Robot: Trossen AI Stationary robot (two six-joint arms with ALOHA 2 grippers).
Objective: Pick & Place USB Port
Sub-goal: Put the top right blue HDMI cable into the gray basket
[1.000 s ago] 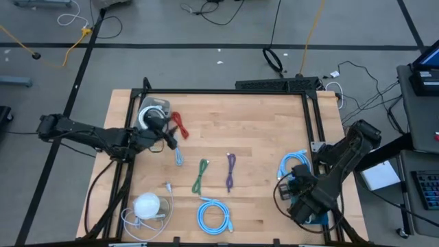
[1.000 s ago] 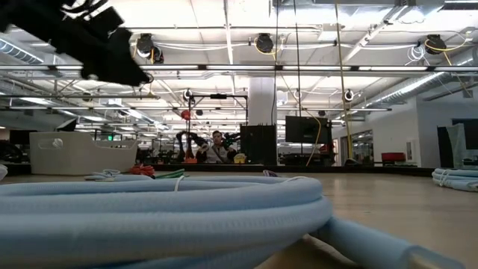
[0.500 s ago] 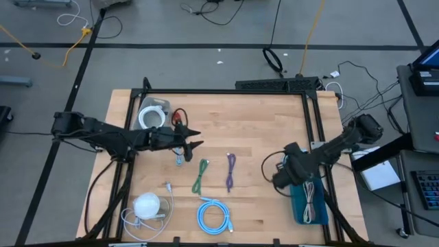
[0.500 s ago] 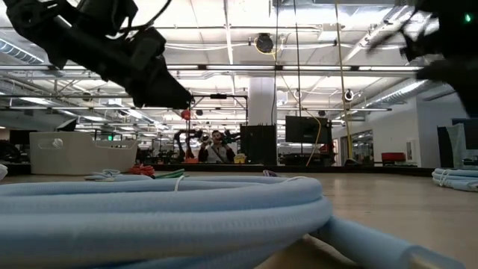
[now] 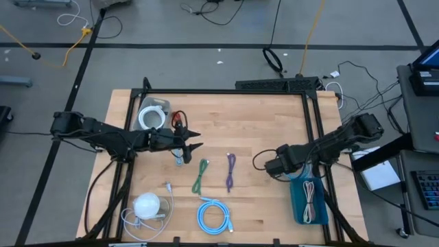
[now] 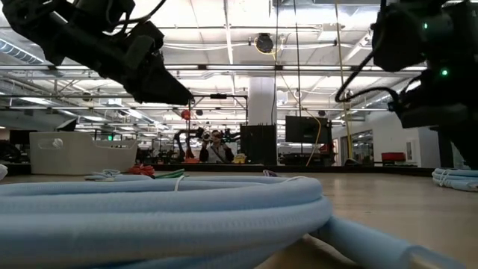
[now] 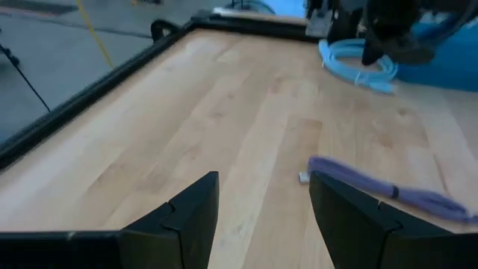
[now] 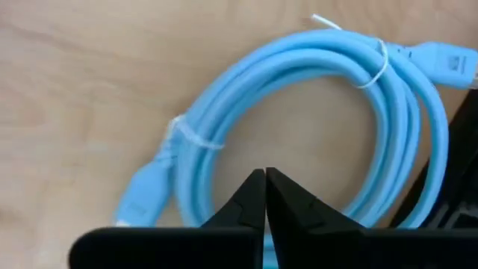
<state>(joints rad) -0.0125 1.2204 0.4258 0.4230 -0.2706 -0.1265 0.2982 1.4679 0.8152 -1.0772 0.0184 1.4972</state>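
Several tied USB cables lie flat on the wooden table [image 5: 260, 116]: a green one [image 5: 200, 175], a purple one [image 5: 230, 171] [image 7: 388, 192], a light blue coil [image 5: 214, 214] near the front edge, and a second light blue coil [image 8: 299, 67] [image 7: 351, 56] at the right. My right gripper [image 5: 276, 169] [image 8: 265, 187] hangs shut over this second coil's hollow middle with nothing between its fingers. My left gripper [image 5: 194, 140] [image 7: 261, 213] stands open above bare wood beyond the green cable, toward the far edge. A white cable [image 5: 312, 199] lies in the blue bin [image 5: 299, 206].
A red cable [image 5: 180, 121] and a white round roll [image 5: 152, 115] lie at the far left. A white dome-shaped object with its cord [image 5: 147, 205] sits at the near left. A black frame [image 5: 226, 92] rims the table. A person shows far off in the room [image 6: 216, 149].
My right gripper has left the blue bin at the near right and swung toward the far edge and left, stopping over the right-hand light blue coil. My left gripper has reached from the white roll toward the table's middle, then kept still.
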